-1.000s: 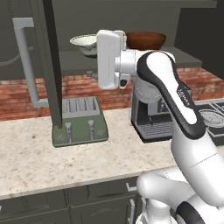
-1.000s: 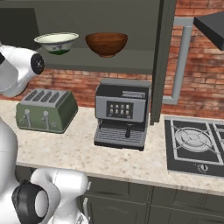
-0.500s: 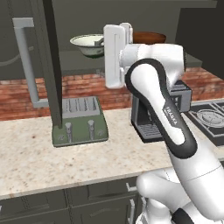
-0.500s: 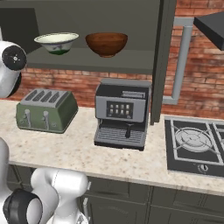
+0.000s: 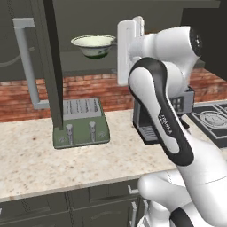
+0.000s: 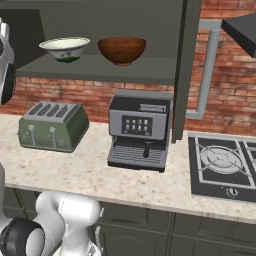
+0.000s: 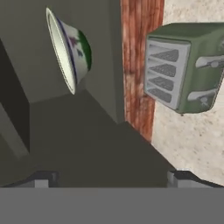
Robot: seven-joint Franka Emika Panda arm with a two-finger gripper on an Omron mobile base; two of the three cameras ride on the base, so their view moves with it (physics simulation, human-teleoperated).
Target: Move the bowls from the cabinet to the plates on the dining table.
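With my gripper (image 7: 111,177) spread wide & holding nothing, tips touching nothing, cream bowl (image 7: 69,50) sits at 11 o'clock on cabinet shelf (image 6: 105,69), brown bowl (image 6: 121,49) beside it; toaster (image 7: 186,65) at 2 o'clock.

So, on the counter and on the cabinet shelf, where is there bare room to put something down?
Bare counter lies in front of the toaster and between the coffee machine and the stove. The shelf is bare right of the brown bowl. It is crowded where that bowl and the white bowl stand close together.
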